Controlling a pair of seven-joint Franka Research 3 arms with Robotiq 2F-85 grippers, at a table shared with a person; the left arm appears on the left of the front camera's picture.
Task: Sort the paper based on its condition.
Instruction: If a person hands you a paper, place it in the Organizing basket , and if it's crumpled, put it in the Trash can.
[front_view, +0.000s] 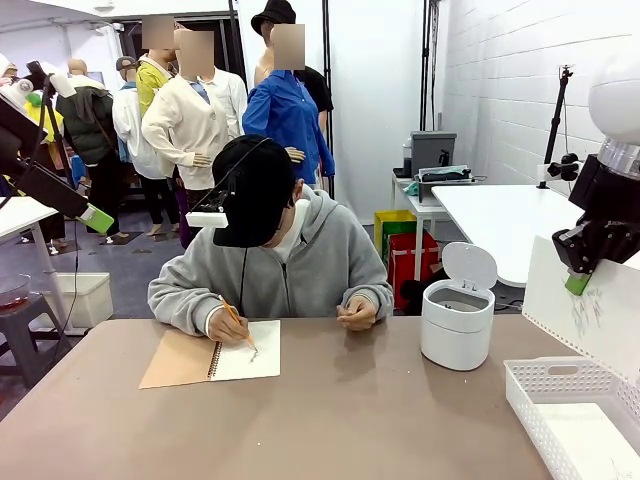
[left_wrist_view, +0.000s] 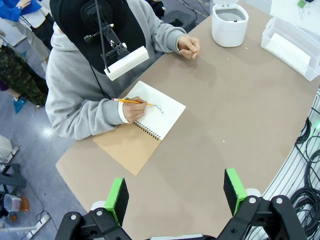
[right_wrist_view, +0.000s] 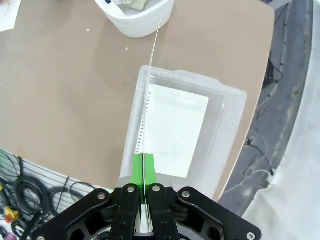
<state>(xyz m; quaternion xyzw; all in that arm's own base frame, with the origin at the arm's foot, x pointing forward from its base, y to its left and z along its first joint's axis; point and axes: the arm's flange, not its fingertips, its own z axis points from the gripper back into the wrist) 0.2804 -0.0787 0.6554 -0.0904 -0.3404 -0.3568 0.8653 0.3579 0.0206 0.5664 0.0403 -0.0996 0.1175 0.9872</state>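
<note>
While right tool (right_wrist_view: 143, 165) pinches flat sheet (front_view: 590, 300) above tray (right_wrist_view: 227, 125) at table's right edge, left tool (left_wrist_view: 175, 192) gapes; release risk: sheet drifts past tray rim

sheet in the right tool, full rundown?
The sheet is thin, white and flat, unwrinkled, with faint pencil marks and a row of torn spiral holes along one edge. It hangs upright, pinched at its top edge between the shut green pads of the right tool, above the white perforated basket, which already holds another flat sheet. In the right wrist view it shows edge-on. Nothing but the pads visibly touches it.
</note>
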